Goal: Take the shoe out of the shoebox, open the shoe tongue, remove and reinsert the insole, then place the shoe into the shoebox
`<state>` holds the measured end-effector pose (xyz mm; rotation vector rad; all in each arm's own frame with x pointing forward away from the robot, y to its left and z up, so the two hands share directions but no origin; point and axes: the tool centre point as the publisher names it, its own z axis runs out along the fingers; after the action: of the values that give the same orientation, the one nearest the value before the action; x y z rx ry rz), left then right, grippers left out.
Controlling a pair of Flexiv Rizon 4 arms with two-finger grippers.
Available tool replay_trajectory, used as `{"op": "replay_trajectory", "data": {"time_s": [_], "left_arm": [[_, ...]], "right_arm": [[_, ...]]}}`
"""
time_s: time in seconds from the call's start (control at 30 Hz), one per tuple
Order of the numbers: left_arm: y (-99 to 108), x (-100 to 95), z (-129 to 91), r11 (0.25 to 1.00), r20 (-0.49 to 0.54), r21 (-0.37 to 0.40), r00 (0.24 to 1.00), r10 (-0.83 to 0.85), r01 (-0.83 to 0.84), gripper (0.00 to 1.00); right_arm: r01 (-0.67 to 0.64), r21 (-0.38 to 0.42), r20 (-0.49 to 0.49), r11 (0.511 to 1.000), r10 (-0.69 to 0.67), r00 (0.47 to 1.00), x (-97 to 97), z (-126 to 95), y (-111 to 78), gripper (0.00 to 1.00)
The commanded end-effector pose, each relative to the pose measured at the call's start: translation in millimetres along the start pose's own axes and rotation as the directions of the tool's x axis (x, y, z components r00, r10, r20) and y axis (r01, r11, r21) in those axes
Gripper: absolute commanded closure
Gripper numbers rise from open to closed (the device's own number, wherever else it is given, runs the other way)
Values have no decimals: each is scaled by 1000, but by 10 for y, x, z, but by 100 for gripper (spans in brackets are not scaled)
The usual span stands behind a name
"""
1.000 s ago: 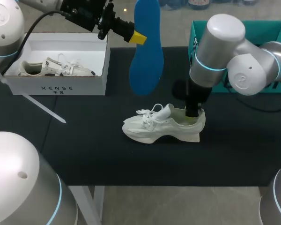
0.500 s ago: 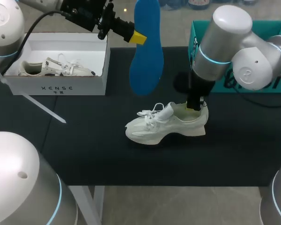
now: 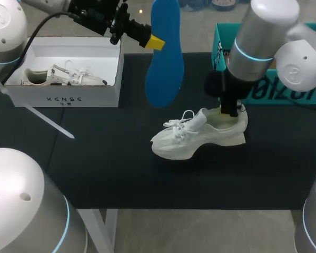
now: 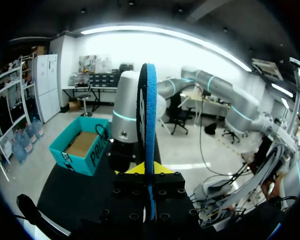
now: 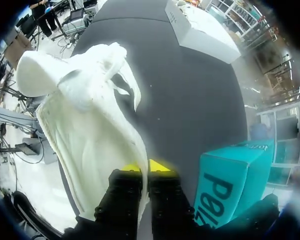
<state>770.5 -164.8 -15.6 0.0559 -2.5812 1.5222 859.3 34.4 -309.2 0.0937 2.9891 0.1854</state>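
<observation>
Head view: left gripper [image 3: 157,41] is clamped on a long blue foam insole [image 3: 166,58], yellow tips pinching it above its middle. The insole hangs upright in the air, just past the corner of the open white cardboard shoebox [image 3: 68,95] on the side toward the teal box.

Left wrist view: the left gripper [image 4: 149,171] has the insole [image 4: 149,125] edge-on between its fingers, which press it from both sides.

Right wrist view: right gripper [image 5: 145,167] is nearly closed. Its two yellow tips nip the thin heel wall of a white mesh lace-up sneaker [image 5: 90,125], one finger inside the shoe opening and one outside.

Head view: right gripper [image 3: 230,109] stands at the sneaker's [image 3: 200,136] heel.
- The arm comes straight down onto the heel.
- The sneaker is over the black table mat [image 3: 105,158], well apart from the shoebox, out on its teal-box side.
- Its toe points back toward the shoebox, its heel away.
- The tongue is pulled up and the laces are loose.
- The heel sits somewhat higher than the toe. I cannot tell whether the sole touches the mat.

A second white sneaker [image 3: 63,76] lies on its side inside the shoebox. The open teal cardboard box [image 3: 219,45] stands on the far side of the first sneaker from the shoebox, partly behind the right arm [image 3: 260,47].
</observation>
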Motion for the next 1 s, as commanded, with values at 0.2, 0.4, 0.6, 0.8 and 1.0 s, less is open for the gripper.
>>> {"op": "replay_trajectory", "data": {"time_s": [0.2, 0.4, 0.6, 0.8, 1.0], "left_arm": [[3, 1, 2, 1000, 0, 0, 1000, 0, 0, 100], [3, 1, 2, 1000, 0, 0, 1000, 0, 0, 100], [3, 1, 2, 1000, 0, 0, 1000, 0, 0, 100], [3, 1, 2, 1000, 0, 0, 1000, 0, 0, 100], [3, 1, 2, 1000, 0, 0, 1000, 0, 0, 100]], "right_arm": [[-1, 2, -1, 1000, 1, 1000, -8, -11, 9, 100], [-1, 2, -1, 1000, 1, 1000, -8, -11, 9, 100], [-398, 61, 50, 915, 395, 917, 49, 21, -176, 100], [-697, -125, -11, 706, 702, 712, 324, 39, -337, 100], [-839, -246, -95, 486, 849, 520, 579, 52, -376, 100]]}}
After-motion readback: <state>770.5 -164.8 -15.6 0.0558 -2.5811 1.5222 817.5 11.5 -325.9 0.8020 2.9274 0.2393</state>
